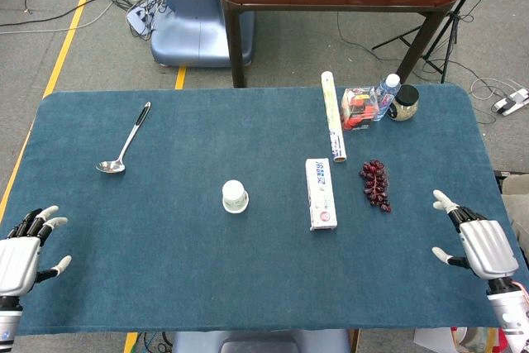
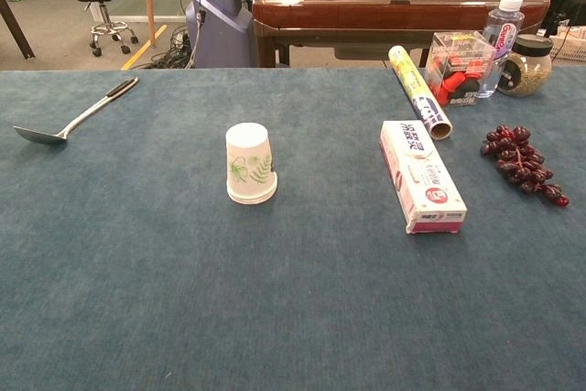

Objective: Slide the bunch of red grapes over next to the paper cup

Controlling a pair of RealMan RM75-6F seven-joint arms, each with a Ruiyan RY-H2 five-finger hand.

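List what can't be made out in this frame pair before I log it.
- Left hand, right hand: absent from the chest view; the head view crops their arms at its bottom edge.
- Box lettering: too small in both views.
- Clear container contents: red items, unidentifiable.
- Paper cup: upside down, interior hidden.

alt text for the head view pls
Red grapes lie right of a white box on a blue table, with an upside-down paper cup left of the box. Both hands, left and right, hover open at the near corners.
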